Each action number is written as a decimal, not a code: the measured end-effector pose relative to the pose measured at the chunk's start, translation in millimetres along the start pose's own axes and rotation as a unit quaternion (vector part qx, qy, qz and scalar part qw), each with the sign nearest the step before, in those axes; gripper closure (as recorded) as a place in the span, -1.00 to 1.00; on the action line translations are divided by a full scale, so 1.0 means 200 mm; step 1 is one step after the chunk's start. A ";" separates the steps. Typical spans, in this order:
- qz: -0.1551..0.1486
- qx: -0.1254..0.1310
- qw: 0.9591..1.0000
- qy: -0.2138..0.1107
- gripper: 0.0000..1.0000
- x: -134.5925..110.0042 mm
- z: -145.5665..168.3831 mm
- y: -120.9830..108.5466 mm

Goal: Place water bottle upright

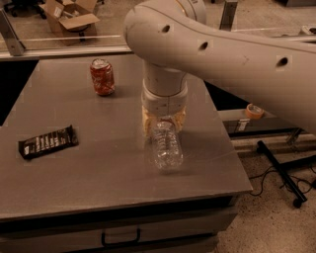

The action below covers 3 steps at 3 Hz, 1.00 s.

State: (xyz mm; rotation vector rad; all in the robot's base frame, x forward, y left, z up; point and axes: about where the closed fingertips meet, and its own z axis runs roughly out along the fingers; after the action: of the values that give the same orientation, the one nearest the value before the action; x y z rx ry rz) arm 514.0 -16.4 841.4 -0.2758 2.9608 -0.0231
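Observation:
The water bottle (167,147), clear ribbed plastic, is on the grey table (74,173) right of the middle, its base towards the camera and its neck end under the wrist. My gripper (164,129) comes down from above on the big white arm, and its cream fingers (147,126) are closing in around the bottle's upper part. The cap is hidden by the wrist. I cannot tell whether the bottle rests on the table or is tilted up off it.
A red dented soda can (102,76) stands at the back of the table. A black snack bar (48,142) lies at the left. The table's right edge is close to the bottle. A cardboard box (69,15) and a tape roll (254,110) lie beyond the table.

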 end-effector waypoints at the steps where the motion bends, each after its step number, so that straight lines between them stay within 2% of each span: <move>1: -0.028 -0.056 0.998 -0.027 0.68 -0.05 -0.10 0.04; 2: -0.055 -0.170 0.981 -0.071 1.00 -0.14 -0.19 0.13; 3: -0.074 -0.297 0.940 -0.149 1.00 -0.26 -0.33 0.26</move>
State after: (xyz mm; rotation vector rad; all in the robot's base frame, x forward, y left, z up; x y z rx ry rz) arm 544.3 44.2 914.1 -0.5213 2.5620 0.8257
